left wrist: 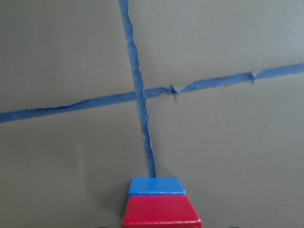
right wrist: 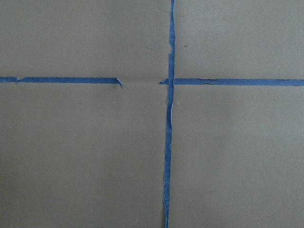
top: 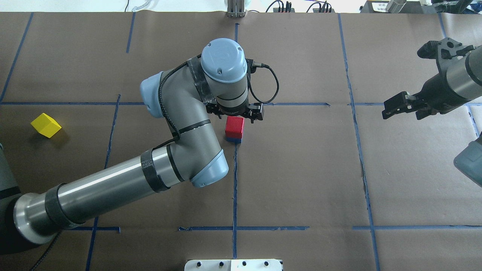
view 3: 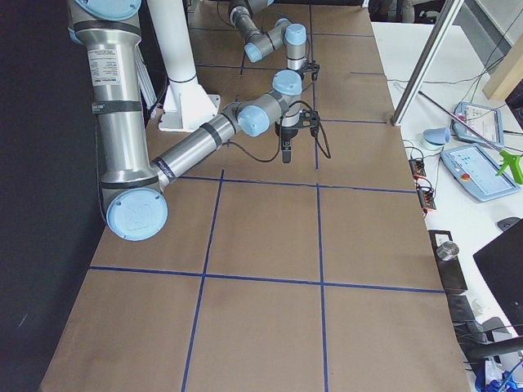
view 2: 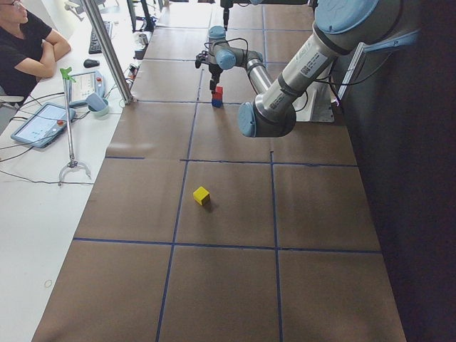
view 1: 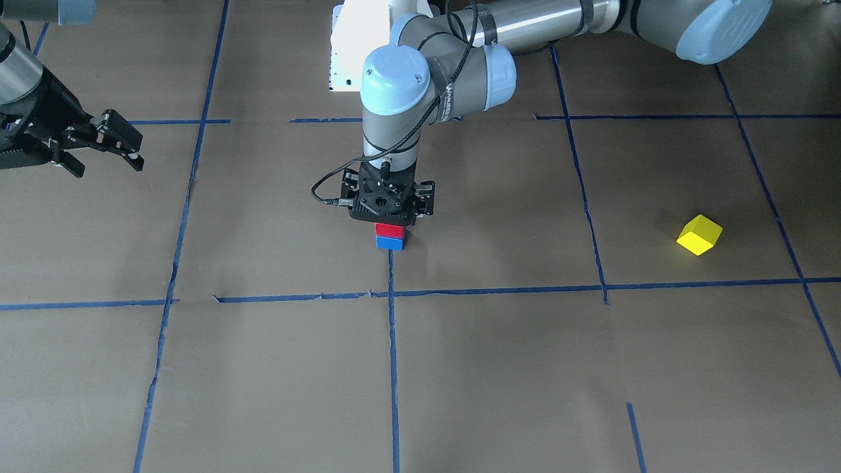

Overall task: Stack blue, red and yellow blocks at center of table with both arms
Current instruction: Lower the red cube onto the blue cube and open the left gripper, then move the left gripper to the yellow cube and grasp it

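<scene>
Gripper on the left arm (view 1: 389, 213) hangs right over the red block (view 1: 389, 230), which sits on the blue block (view 1: 390, 243) mid-frame. The jaws are not pinching it. If it pulls away crooked, red could slide off blue. Right gripper (view 1: 98, 150), upper left, is spread apart and empty. Yellow block (view 1: 699, 234) sits far right, turned cornerwise, so a grab could slip.

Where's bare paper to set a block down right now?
Free: the wide stretch between the red block on the blue block and the right end effector; also between stack and yellow block. Crowded: centre, under the left end effector.
</scene>
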